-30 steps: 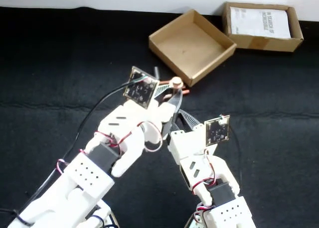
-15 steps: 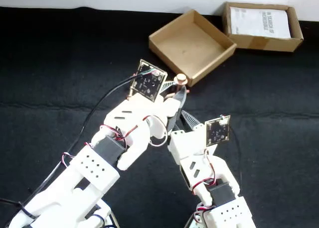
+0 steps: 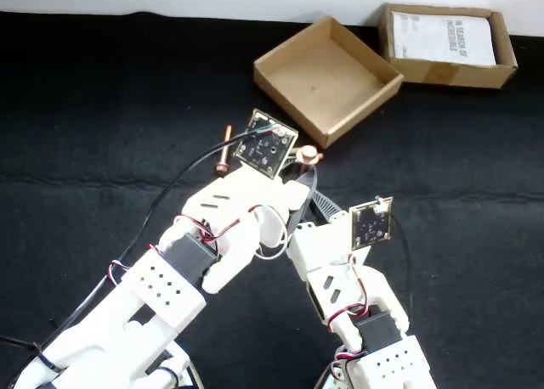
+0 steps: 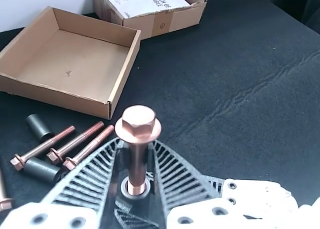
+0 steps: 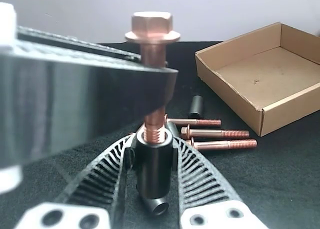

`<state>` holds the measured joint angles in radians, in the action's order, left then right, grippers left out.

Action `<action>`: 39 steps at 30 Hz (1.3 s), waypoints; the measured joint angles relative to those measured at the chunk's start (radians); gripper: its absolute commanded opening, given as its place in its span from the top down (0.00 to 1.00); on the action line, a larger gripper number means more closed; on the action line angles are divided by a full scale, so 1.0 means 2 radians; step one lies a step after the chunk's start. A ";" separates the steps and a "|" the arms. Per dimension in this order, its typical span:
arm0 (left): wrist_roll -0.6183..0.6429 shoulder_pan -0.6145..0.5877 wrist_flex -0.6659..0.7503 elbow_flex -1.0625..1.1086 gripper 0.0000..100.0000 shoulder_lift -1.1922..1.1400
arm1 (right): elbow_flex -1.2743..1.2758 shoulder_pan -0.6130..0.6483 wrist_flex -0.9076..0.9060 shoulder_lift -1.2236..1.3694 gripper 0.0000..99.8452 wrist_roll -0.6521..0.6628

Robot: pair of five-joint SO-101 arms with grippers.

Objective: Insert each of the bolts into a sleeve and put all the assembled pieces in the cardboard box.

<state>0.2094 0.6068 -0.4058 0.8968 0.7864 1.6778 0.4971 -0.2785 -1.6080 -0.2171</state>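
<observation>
My left pincer [image 4: 137, 151] is gripping a copper hex-head bolt [image 4: 138, 126], its tip entering the black cylindrical sleeve [image 5: 154, 166] my right pincer [image 5: 152, 156] is clamping. Next, likely: pushing it home, with the brown cardboard box [image 3: 327, 75] lying at one o'clock.

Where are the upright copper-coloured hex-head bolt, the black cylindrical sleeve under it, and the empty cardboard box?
Copper-coloured hex-head bolt [image 4: 138, 122]: left wrist view, on its hex head.
Black cylindrical sleeve [image 5: 154, 164]: right wrist view, on its side wall.
Empty brown cardboard box [image 3: 327, 76]: high view, on its bare floor.
</observation>
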 measured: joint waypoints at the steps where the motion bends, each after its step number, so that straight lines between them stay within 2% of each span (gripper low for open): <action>1: 0.000 -0.001 0.000 0.000 0.96 0.000 | 0.000 0.000 0.000 0.000 0.99 0.000; 6: 0.001 -0.021 -0.003 0.000 0.69 0.000 | 0.000 0.000 0.000 0.000 0.99 0.000; 8: 0.001 -0.025 -0.020 0.000 0.64 0.000 | 0.000 -0.001 0.000 0.000 0.99 0.002; 17: 0.001 -0.029 -0.073 0.000 0.70 0.003 | 0.000 -0.001 0.002 0.000 0.99 0.018; 23: 0.001 -0.029 -0.131 -0.029 0.76 0.079 | 0.000 0.000 0.001 0.000 0.99 0.018; 27: 0.001 -0.028 -0.189 -0.054 0.84 0.150 | 0.000 0.000 0.001 0.000 0.99 0.018; 31: 0.001 -0.030 -0.232 -0.058 0.97 0.228 | 0.000 0.000 0.001 0.000 0.99 0.018; 32: 0.001 -0.035 -0.240 -0.058 0.99 0.245 | 0.000 0.000 -0.002 0.000 0.99 0.018; 39: 0.001 -0.112 -0.255 -0.018 0.99 0.346 | -0.023 -0.002 -0.115 0.001 0.99 0.018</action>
<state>0.2110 0.3828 -0.9152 0.8615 1.4784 1.6318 0.4925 -0.5086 -1.6065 -0.1818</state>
